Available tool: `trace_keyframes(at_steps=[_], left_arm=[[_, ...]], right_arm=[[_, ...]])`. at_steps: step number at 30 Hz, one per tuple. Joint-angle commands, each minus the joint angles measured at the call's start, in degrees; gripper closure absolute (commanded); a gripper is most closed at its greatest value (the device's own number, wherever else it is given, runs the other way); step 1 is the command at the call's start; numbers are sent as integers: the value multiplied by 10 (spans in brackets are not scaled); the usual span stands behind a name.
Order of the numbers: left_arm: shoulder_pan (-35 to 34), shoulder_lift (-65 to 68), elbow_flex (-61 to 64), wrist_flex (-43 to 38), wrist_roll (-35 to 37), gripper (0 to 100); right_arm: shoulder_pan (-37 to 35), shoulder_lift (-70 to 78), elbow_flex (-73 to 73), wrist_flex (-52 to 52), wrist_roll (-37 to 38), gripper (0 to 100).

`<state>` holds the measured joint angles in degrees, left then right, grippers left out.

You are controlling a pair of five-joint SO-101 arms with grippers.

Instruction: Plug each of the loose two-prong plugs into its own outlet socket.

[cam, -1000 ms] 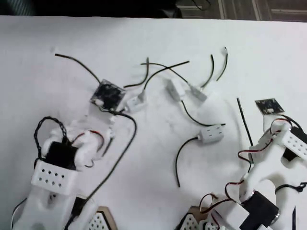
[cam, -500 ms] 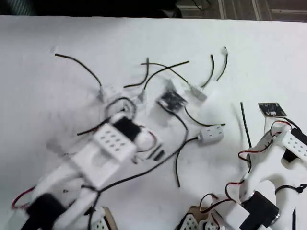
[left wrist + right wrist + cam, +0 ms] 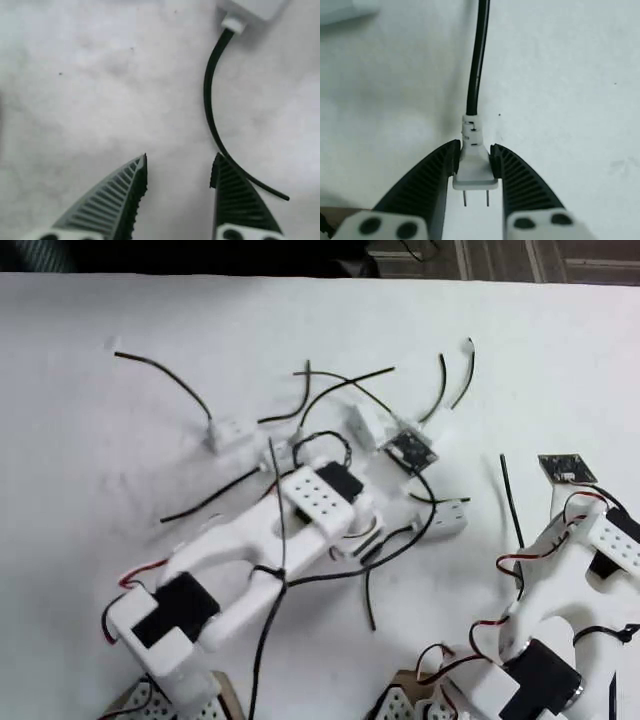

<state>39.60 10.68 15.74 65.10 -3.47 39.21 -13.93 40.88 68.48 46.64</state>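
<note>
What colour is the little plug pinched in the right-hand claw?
The plug is white, its cord black; clearest in the right wrist view.

- Two-prong plug (image 3: 475,172): white and flat-bodied, with two thin metal prongs. It is clamped at its sides between the fingers of the right pincer (image 3: 475,146), and the prongs are pointed back toward the wrist.
- Plug cord (image 3: 477,55): black, run straight away from the plug over the table (image 3: 570,75).
- Outlet socket (image 3: 443,515): a white rectangular block, laid flat right of centre. A socket cord (image 3: 369,605), black, is curved to a free tip.
- Second white block (image 3: 228,433): laid left of centre, with a long cord (image 3: 165,373) trailed to the far left.
- Third white piece (image 3: 365,422): set near centre among black cords. Plug or socket cannot be told.
</note>
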Motion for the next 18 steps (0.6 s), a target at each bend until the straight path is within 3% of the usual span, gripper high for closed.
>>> trace_keyframes(at_steps=[1, 6, 9, 12, 18], left_arm=[[22, 13, -33, -7, 6, 781], [38, 84, -43, -31, 6, 783], [37, 112, -89, 17, 3, 833], [39, 138, -113, 41, 2, 976], [36, 117, -105, 113, 0, 978]], right_arm=[[7, -22, -2, 2, -4, 981], [7, -22, -2, 2, -4, 981], [7, -22, -2, 2, -4, 981], [7, -22, -2, 2, -4, 981], [17, -22, -2, 2, -4, 981]])
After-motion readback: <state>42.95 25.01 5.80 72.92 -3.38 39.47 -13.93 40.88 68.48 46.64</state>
